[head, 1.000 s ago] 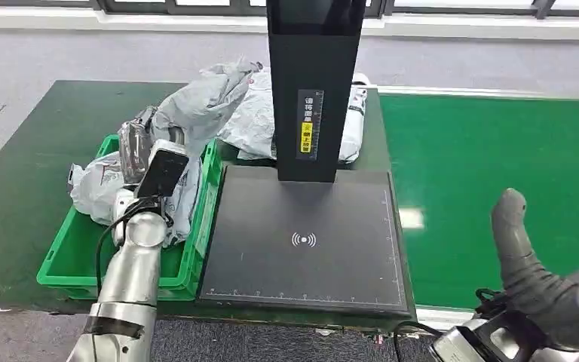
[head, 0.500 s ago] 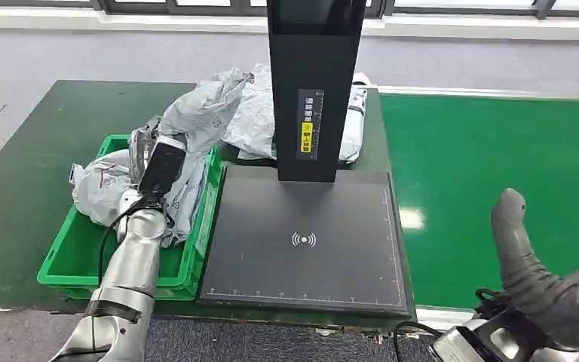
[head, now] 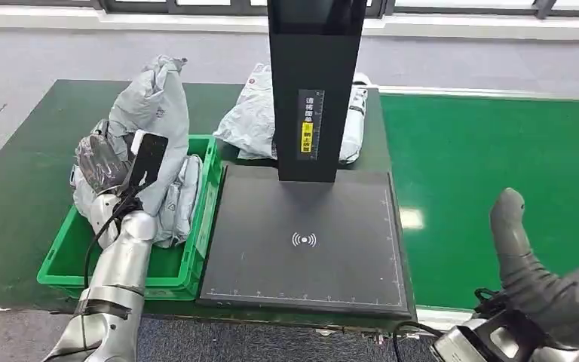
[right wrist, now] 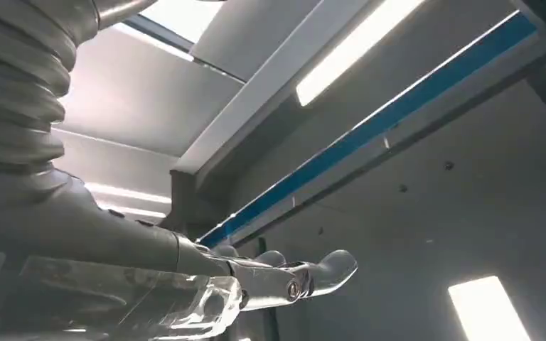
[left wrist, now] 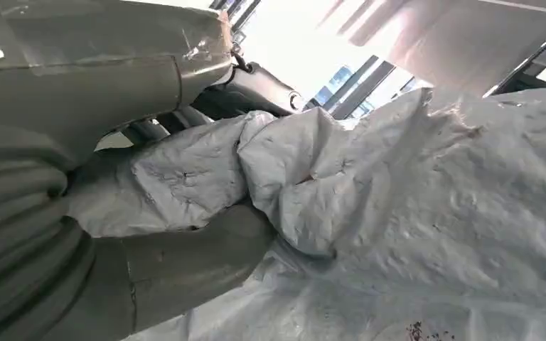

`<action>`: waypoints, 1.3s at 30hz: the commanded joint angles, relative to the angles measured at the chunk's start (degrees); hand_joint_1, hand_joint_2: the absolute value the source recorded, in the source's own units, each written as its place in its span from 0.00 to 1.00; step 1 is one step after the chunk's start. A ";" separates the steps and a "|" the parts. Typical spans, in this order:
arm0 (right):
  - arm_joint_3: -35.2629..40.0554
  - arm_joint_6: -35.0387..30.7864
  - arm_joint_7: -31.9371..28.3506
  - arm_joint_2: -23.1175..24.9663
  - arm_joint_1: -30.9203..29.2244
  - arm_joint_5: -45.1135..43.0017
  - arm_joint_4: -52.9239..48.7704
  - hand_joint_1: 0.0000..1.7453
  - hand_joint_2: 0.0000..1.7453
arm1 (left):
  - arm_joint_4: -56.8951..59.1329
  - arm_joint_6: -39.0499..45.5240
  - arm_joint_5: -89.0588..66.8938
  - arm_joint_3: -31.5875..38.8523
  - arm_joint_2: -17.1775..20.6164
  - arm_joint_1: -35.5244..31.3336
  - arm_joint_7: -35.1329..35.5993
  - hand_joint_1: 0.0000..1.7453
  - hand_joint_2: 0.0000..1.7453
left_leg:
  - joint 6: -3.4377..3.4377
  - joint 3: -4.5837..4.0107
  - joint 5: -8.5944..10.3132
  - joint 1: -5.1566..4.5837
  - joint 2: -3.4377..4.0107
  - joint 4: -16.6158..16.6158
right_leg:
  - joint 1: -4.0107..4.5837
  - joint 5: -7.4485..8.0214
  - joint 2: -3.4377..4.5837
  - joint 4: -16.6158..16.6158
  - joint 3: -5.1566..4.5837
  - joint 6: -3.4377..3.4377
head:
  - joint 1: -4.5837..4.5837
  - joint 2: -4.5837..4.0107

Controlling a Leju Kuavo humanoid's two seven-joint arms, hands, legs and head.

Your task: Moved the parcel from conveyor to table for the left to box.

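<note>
The parcel [head: 154, 102] is a grey, crumpled plastic mailing bag, held upright by the left hand [head: 102, 162] above the green box [head: 196, 249], which stands on the table [head: 22, 173] and contains more grey bags.

At the left of the frame the left hand [head: 104, 162] grips a grey parcel [head: 151, 105] and holds it upright above the green box [head: 196, 249] — more grey bags lie inside it. A black scanner plate [head: 305, 241] fills the centre of the dark green counter [head: 22, 173], its black post [head: 315, 83] rising at the top. Behind the post lies another pale parcel [head: 252, 124]. The right hand [head: 531, 271] sits at the lower right, over the bright green conveyor [head: 497, 151], holding nothing.
</note>
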 commanded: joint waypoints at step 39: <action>-3.28 0.09 -0.02 2.54 1.39 -1.55 4.48 0.00 1.00 | -14.50 0.20 -20.30 23.56 -7.68 1.25 1.29 0.00 1.00 | 0.13 0.18 0.00 0.05 0.02 -0.14 | 0.12 -0.01 -0.08 -0.16 0.18 -0.21 | 0.00 0.00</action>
